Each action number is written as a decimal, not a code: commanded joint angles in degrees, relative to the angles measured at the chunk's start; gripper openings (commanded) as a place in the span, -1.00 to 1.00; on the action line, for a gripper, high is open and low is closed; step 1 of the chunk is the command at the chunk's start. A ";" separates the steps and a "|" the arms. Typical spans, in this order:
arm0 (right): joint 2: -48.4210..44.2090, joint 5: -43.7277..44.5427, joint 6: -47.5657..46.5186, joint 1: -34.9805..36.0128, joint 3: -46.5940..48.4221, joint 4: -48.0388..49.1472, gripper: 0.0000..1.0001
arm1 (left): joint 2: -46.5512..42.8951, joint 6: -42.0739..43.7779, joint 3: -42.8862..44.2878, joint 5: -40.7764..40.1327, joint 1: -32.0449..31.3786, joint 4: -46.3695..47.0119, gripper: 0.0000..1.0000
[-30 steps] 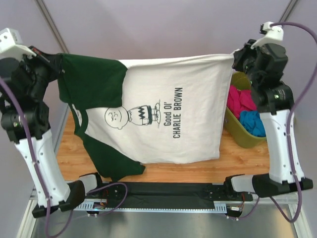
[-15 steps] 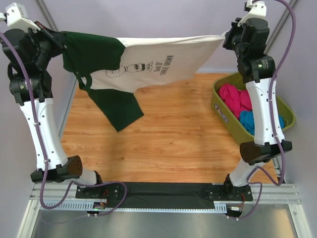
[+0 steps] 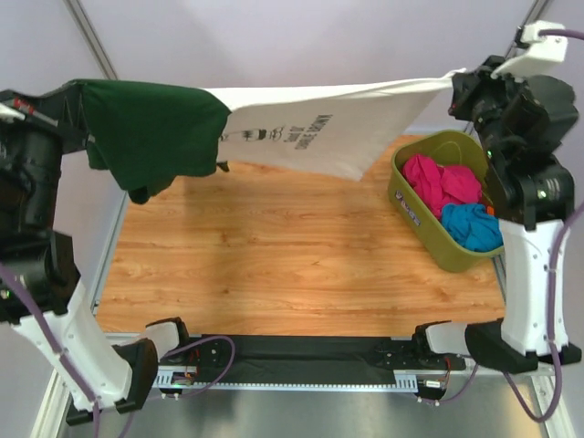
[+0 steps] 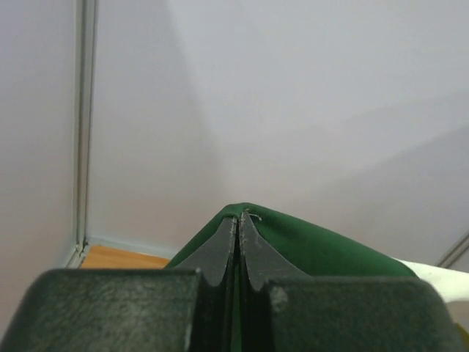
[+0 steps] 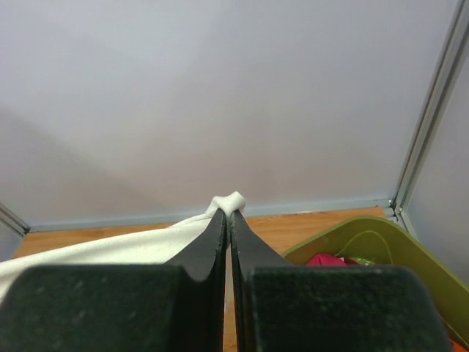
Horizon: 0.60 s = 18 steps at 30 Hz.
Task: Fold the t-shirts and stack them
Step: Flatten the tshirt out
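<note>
One white t-shirt (image 3: 319,123) with dark green sleeves (image 3: 155,132) and black lettering hangs stretched in the air over the far part of the table. My left gripper (image 3: 78,91) is shut on its green sleeve end, and the green cloth (image 4: 322,246) shows pinched between the fingertips (image 4: 239,218). At the other end my right gripper (image 3: 453,82) is shut on the white hem corner, a small white bunch (image 5: 233,202) poking past its tips (image 5: 228,214). The shirt sags slightly between the two arms, its lower edge hanging above the wood.
An olive-green tub (image 3: 415,214) stands at the right of the wooden table (image 3: 274,265), holding a pink garment (image 3: 443,178) and a blue one (image 3: 470,225). The tub rim (image 5: 366,238) lies just below my right gripper. Pale walls and metal posts enclose the back.
The shirt hung flat facing the camera a second ago. Both arms have swung it up and away, so it now lies stretched nearly level over the far table edge.
</note>
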 commanded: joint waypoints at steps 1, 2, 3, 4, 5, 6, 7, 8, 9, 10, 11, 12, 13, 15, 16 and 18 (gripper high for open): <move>-7.84 0.90 -2.56 -0.57 -2.41 -0.77 -0.99 | -4.58 0.96 2.69 -3.60 0.63 -3.92 -1.00; -11.08 0.72 -2.91 -0.49 -3.56 -0.17 -0.99 | -5.64 0.78 2.69 -4.30 0.63 -5.50 -1.00; -12.50 0.72 -2.91 -0.49 -4.62 -0.07 -0.99 | -6.70 0.43 2.61 -4.57 0.63 -6.04 -1.00; -13.73 0.72 -2.82 -0.49 -5.41 -0.42 -0.99 | -8.80 0.08 2.78 -5.00 0.63 -6.48 -1.00; -14.79 0.64 -2.82 -0.40 -5.68 -0.86 -0.99 | -9.60 -0.53 3.22 -6.05 0.72 -7.61 -1.00; -16.89 0.63 -2.74 -0.31 -5.86 -1.39 -0.99 | -10.91 -0.71 3.83 -6.67 0.63 -8.41 -1.00; -17.69 0.72 -2.47 -0.22 -6.29 -1.48 -0.99 | -11.45 -0.72 5.31 -7.29 0.63 -9.11 -1.00; -18.48 1.16 -2.47 -0.05 -6.47 -1.74 -0.99 | -11.89 -0.80 5.76 -8.69 0.54 -9.81 -1.00; -19.19 1.34 -2.82 0.39 -6.65 -2.00 -0.99 | -12.24 -0.80 5.86 -8.79 0.54 -9.91 -1.00; -20.07 1.95 -3.00 0.74 -6.82 -2.09 -0.99 | -12.16 -0.72 5.94 -8.27 0.45 -10.00 -1.00; -20.25 3.00 -3.43 0.92 -7.00 -2.35 -0.99 | -11.81 -0.80 6.21 -7.48 0.45 -10.61 -1.00; -20.16 3.27 -3.70 1.44 -7.17 -2.44 -0.99 | -11.20 -1.33 6.21 -6.69 0.45 -11.14 -1.00; -20.08 3.79 -3.88 1.62 -7.44 -2.53 -1.00 | -9.36 -1.50 6.82 -5.55 0.45 -11.92 -1.00; -19.03 4.06 -4.05 1.71 -8.31 -2.44 -0.99 | -7.68 -1.77 6.56 -4.75 0.45 -13.42 -1.00; -18.67 4.06 -3.97 1.71 -8.67 -2.53 -0.99 | -6.28 -1.77 5.78 -4.83 0.45 -13.77 -1.00; -16.84 4.24 -3.88 1.71 -10.24 -2.53 -0.99 | -5.31 -0.72 3.85 -5.18 0.45 -13.17 -1.00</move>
